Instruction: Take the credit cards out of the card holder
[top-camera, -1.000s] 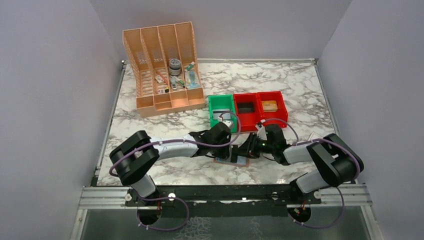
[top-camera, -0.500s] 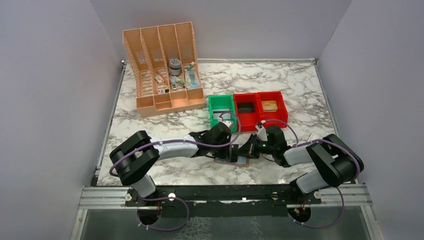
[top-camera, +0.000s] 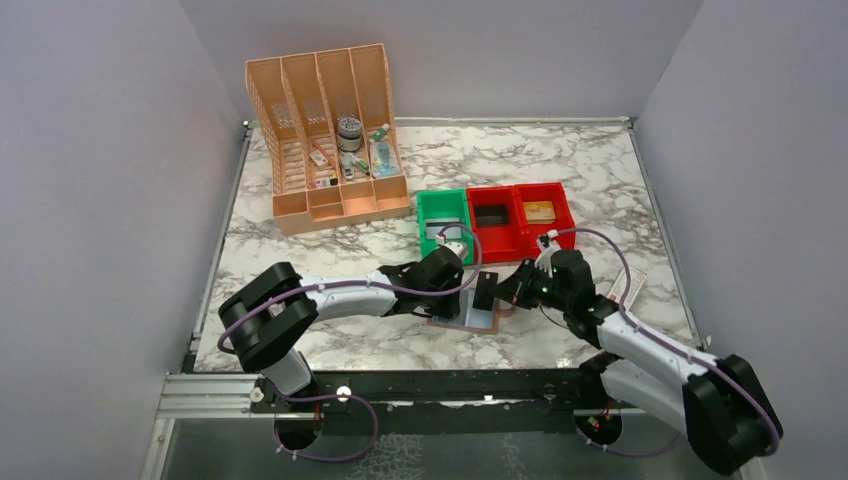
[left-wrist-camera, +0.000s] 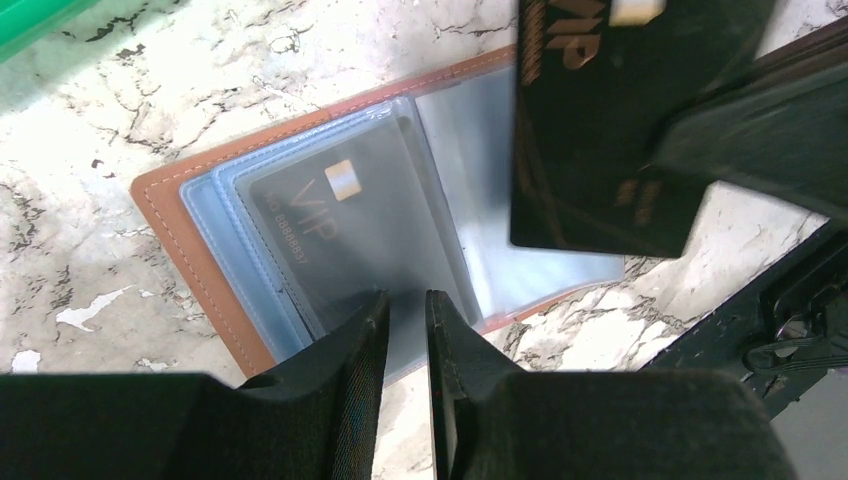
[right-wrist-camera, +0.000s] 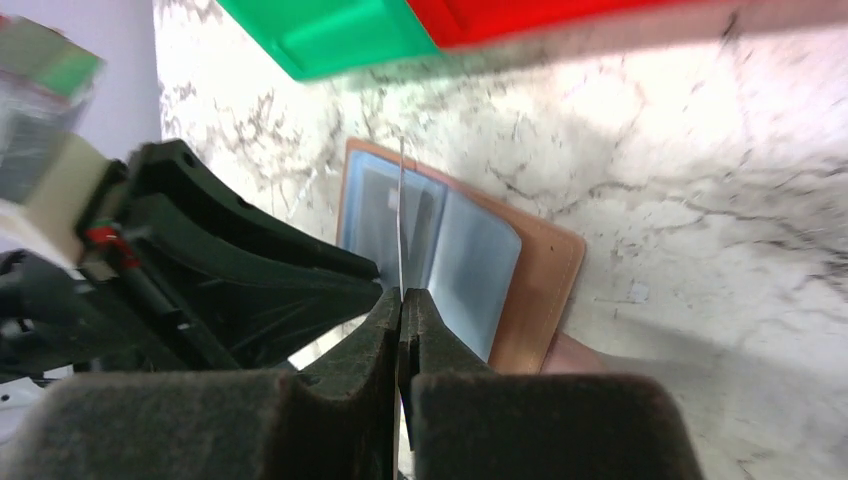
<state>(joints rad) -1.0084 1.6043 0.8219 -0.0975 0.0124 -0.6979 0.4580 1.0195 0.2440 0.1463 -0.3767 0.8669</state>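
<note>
Left wrist view: a black VIP credit card (left-wrist-camera: 590, 130) hangs clamped in the right pincer (right-wrist-camera: 401, 300) above the open card holder (left-wrist-camera: 190, 240) on the marble desk (left-wrist-camera: 150, 90), a second VIP card (left-wrist-camera: 340, 230) in its clear pocket, the left pincer (left-wrist-camera: 407, 310) narrowly parted at its edge.

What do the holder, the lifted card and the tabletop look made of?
Holder: brown stitched leather or imitation, matte; clear glossy plastic sleeves inside. Card: black, likely plastic, gold VIP print, slight sheen. Tabletop: white grey-veined marble look, possibly laminate.
</note>
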